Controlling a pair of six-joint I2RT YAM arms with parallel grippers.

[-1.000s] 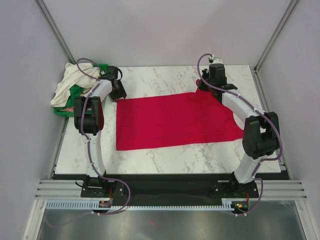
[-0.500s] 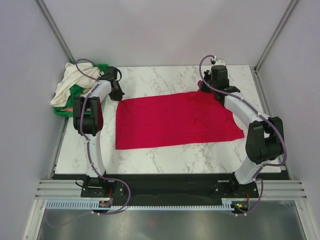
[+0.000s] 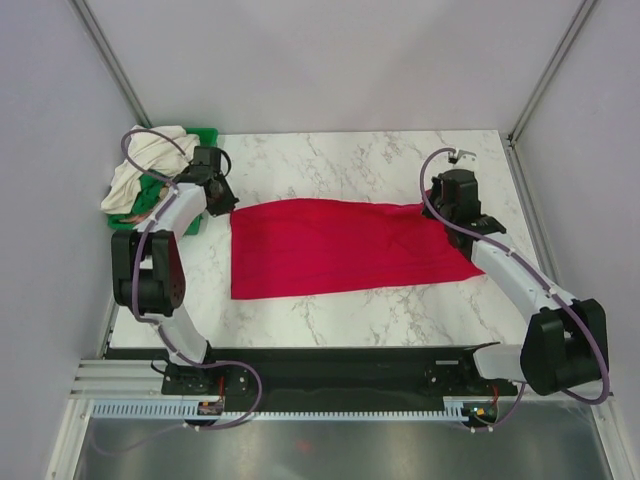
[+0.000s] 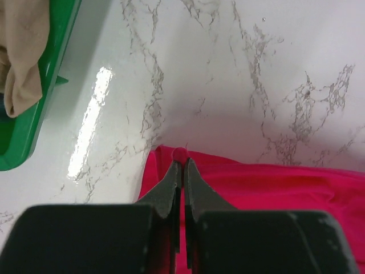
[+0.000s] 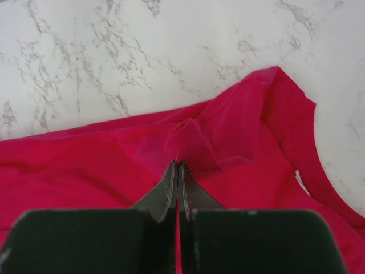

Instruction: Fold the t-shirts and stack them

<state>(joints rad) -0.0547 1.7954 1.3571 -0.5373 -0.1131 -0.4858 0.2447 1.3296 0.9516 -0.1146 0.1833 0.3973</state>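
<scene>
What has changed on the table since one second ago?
The left gripper closed on the far left corner of the red shirt. The right gripper, shut on a pinch of the shirt, moved right and nearer, flattening the raised far edge. The pale shirts in the green tray stayed put.

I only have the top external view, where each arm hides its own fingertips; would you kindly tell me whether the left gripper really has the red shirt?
Observer: Yes. In the left wrist view the left gripper is shut on the far left corner of the red t-shirt, with a small nub of fabric showing just past its tips.
Operator: Thank you. And how does the right side look?
Observer: In the right wrist view the right gripper is shut on the same shirt, and a puckered fold of fabric stands up just beyond its tips.
</scene>
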